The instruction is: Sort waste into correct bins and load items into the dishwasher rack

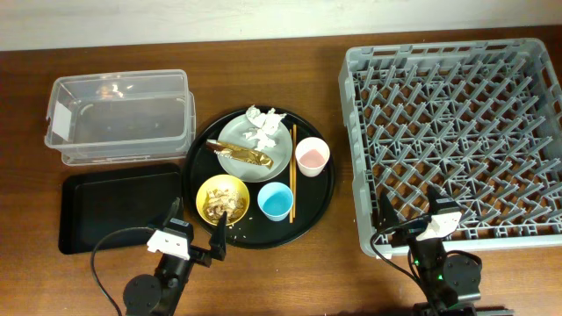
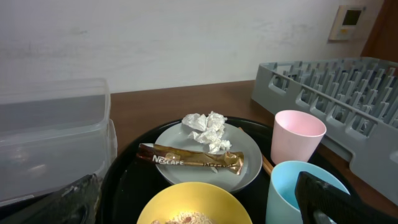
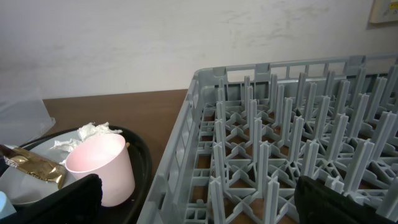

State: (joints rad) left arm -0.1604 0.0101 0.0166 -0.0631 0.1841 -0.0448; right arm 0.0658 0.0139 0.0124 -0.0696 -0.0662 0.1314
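A pale grey-green plate (image 1: 274, 154) on the round black tray holds crumpled white tissue (image 1: 268, 125) and a gold-brown wrapper (image 1: 246, 157). Beside it stand a pink cup (image 1: 312, 156), a light blue cup (image 1: 275, 201) and a yellow bowl (image 1: 222, 199) with beige food scraps. Chopsticks (image 1: 293, 171) lie between plate and pink cup. My left gripper (image 1: 195, 230) is open and empty, just short of the yellow bowl (image 2: 193, 202). My right gripper (image 1: 413, 211) is open and empty at the front left corner of the grey dishwasher rack (image 1: 457, 140).
The clear plastic box (image 1: 118, 118) with a white label stands at the back left, and the shallow black rectangular tray (image 1: 118, 211) lies in front of it. The round black tray (image 1: 200, 171) sits between them and the rack. The table's front edge is near both arms.
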